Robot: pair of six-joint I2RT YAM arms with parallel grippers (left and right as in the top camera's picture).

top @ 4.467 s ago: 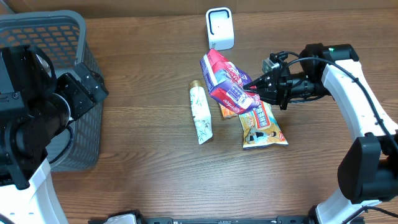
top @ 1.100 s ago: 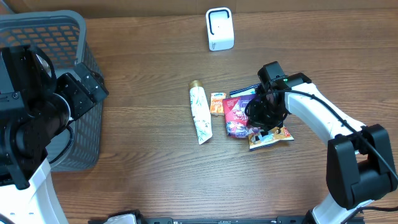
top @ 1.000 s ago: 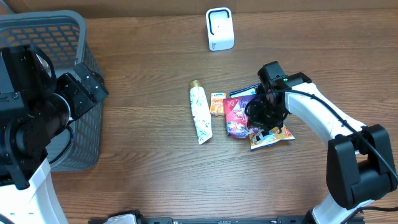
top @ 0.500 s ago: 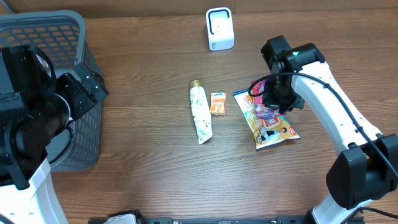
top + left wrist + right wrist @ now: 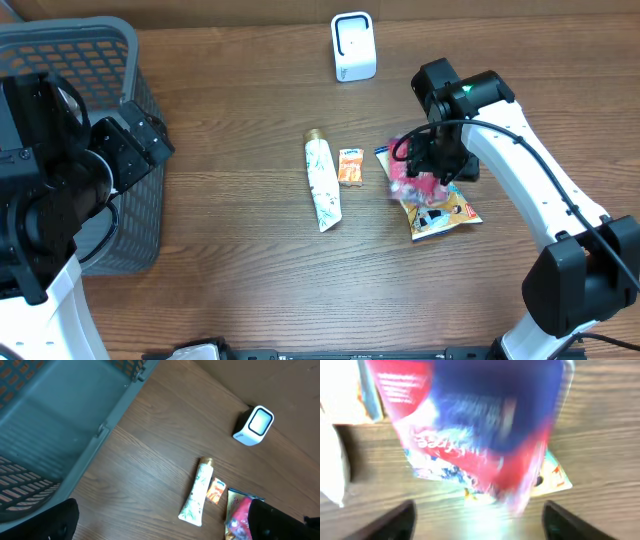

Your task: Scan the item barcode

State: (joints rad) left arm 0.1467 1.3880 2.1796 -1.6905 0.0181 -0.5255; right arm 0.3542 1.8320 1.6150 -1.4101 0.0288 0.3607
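Right pincer (image 5: 479, 510) stands apart, gripping nothing. The red packet (image 5: 480, 425) shows blurred just beyond its fingers, judged loose, above the yellow snack bag (image 5: 445, 212). Risk: the packet lands barcode-down or slides off the bag, unscanned. The scanner (image 5: 353, 46) is well apart from this pincer. Left pincer (image 5: 162, 510) is apart and empty.

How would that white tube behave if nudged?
The tube lies on its side; its round capped end suggests it might roll slightly. The flat crimped end would probably stop it. As a squeeze tube, it likely dents when gripped.
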